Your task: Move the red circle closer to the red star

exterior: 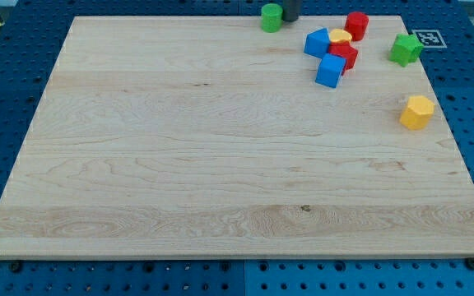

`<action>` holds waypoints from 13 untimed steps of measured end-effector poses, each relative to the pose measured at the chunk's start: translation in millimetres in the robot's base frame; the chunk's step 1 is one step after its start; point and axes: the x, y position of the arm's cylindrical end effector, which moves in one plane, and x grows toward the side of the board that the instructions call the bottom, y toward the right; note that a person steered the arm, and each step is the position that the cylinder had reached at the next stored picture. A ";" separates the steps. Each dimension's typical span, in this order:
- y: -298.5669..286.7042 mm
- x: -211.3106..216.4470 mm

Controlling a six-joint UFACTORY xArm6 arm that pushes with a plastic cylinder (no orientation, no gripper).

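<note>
The red circle (356,25) stands near the board's top edge, right of centre. The red star (346,56) sits just below and left of it, packed in a cluster with a small yellow block (340,36), a blue block (317,42) and a blue cube (331,71). My tip (290,18) is at the top edge, right beside the green cylinder (271,17), and well to the left of the red circle. Only the rod's lowest part shows.
A green star (404,49) lies at the view's right near the board's top corner. A yellow hexagon-like block (417,112) sits below it near the right edge. A black-and-white marker tag (428,39) is off the board's corner. The wooden board (220,164) rests on a blue perforated table.
</note>
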 end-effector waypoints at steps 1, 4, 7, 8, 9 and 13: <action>-37.5 -0.8; -81.2 0.0; 9.2 0.0; 35.8 -0.1; 71.0 -1.0; 124.3 5.5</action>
